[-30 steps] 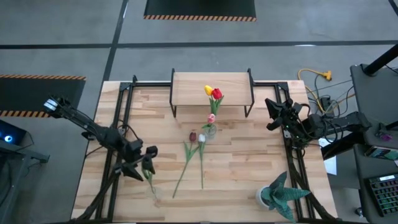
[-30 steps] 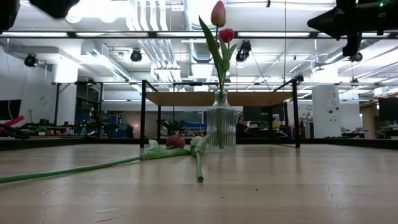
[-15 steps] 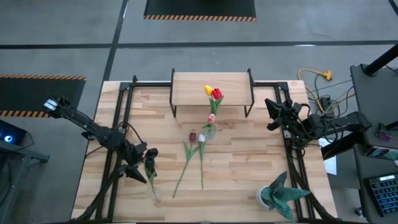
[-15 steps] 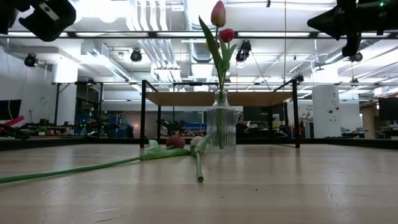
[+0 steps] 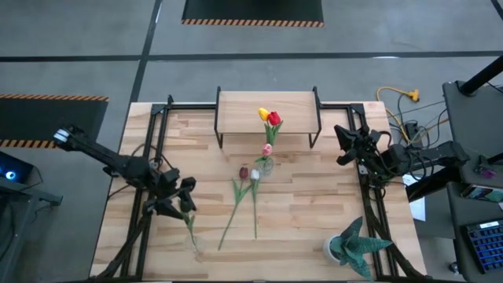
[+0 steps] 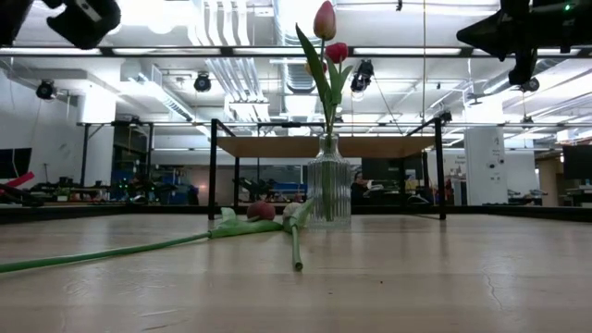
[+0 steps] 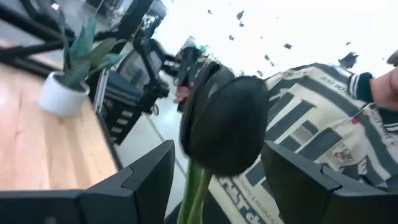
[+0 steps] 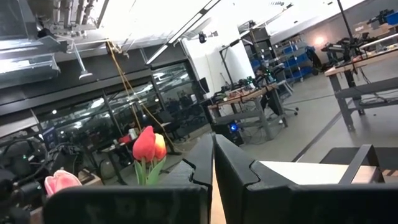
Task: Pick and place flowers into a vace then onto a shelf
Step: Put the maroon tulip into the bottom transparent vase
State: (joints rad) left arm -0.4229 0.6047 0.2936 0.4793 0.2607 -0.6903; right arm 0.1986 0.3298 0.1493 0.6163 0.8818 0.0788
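Left gripper (image 5: 185, 203) of mine hangs over the near-left part of the table (image 5: 314, 196), part open around the head of a dark maroon tulip (image 7: 225, 127); in my wrist view the head sits right between my two fingers (image 7: 149, 177) with the green stem running down from it. The glass vase (image 5: 266, 165) stands mid-table just in front of the shelf (image 5: 267, 114), already holding a yellow tulip (image 5: 263, 113), a red tulip (image 5: 274, 119) and a pink tulip (image 5: 267, 149). Two more flowers (image 5: 250, 174) lie flat on the planks just left of the vase, stems trailing toward the near edge. To do this step well, I judge I should carry the bloom high enough that its long stem clears the lying flowers, bring the stem's end over the vase mouth, tilt it close to upright, and lower slowly so it slips in beside the stems already there without knocking the vase; I should only let go once the stem is well inside. My right gripper (image 5: 343, 147) waits at the far-right table edge with its fingers pressed together, holding nothing. A spiky potted plant (image 5: 354, 245) sits at the near-right corner, out of my path. Against the frame a second earlier, my left gripper has drawn slightly toward the far side, and the low view now shows it at the upper left corner; the vase, the lying flowers and my right arm have not moved.
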